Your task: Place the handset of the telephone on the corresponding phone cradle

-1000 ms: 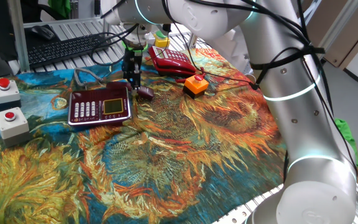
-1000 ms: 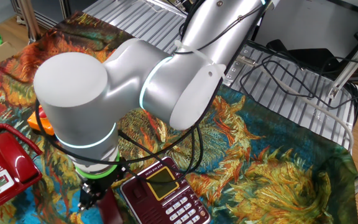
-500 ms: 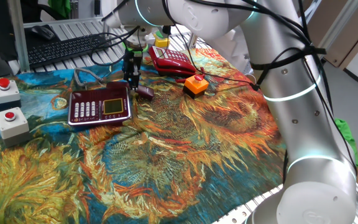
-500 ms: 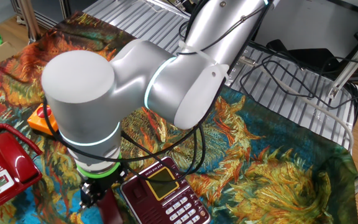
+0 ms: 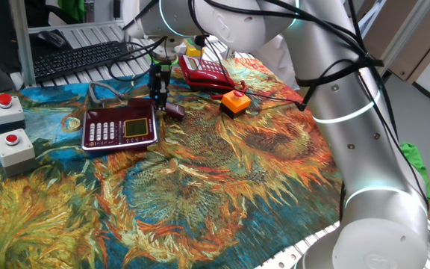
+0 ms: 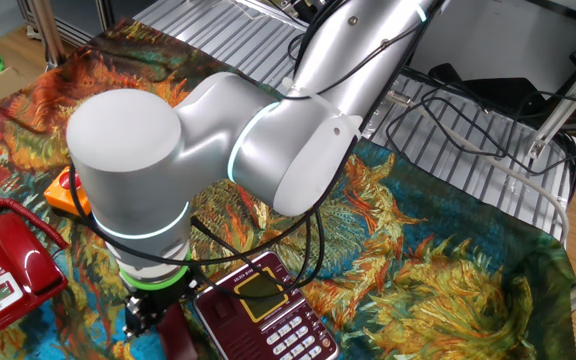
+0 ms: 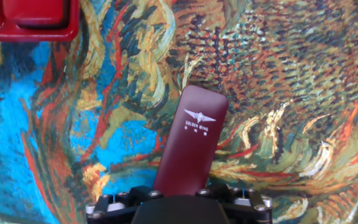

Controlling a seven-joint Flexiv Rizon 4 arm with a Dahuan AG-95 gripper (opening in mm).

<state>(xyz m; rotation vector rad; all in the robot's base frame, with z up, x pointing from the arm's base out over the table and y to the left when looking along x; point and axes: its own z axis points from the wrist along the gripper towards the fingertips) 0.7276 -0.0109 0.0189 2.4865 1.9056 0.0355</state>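
Gripper (image 5: 159, 96) clamped on handset (image 7: 190, 144), one end lifted just beside phone cradle (image 5: 120, 125), other end near cloth (image 5: 222, 172). Judgement: carry sideways over cradle's empty rest, align lengthwise, mind cord, lower gently

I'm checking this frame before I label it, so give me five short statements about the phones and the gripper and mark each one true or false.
1. The handset lies on the patterned cloth, off the phone cradle. True.
2. The gripper stands over the bright red telephone. False: it is over the maroon handset, beside the cradle; the red phone sits farther back.
3. The cradle shows white keys and a yellowish display. True.
4. The orange button box rests on top of the cradle. False: it sits on the cloth, apart from it.
5. The handset bears a winged logo. True.
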